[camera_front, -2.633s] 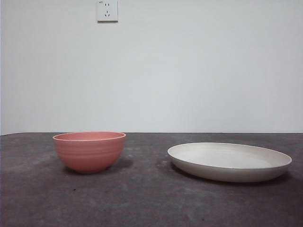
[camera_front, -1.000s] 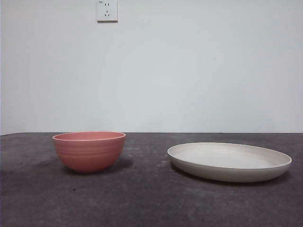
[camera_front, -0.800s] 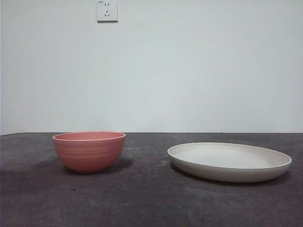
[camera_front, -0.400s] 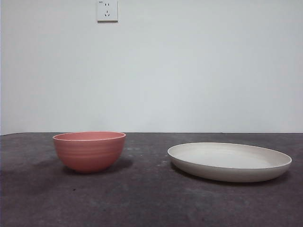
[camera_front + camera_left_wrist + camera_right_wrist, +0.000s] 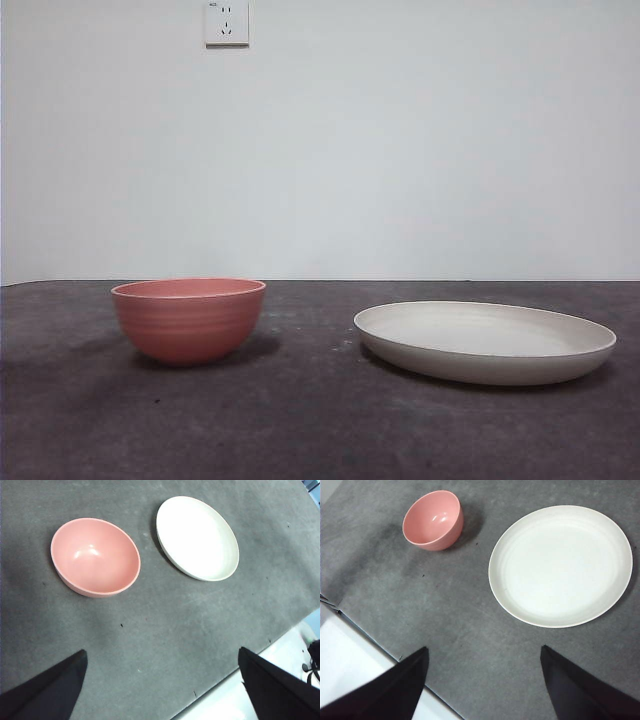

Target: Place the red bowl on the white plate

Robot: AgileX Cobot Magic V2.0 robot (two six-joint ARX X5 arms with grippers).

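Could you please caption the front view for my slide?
Small salmon-pink ridged bowl beside wide cream-white shallow plate, apart.

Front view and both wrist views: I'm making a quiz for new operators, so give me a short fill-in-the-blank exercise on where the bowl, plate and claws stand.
1. The red bowl stands upright on the dark ____, apart from the white plate.
2. The inside of the white plate holds ____.
3. Both the left claw and the right claw have their jaws ____, high above the table.
4. In the front view, the wall behind carries a white ____.

Missing words: table; nothing; open; socket
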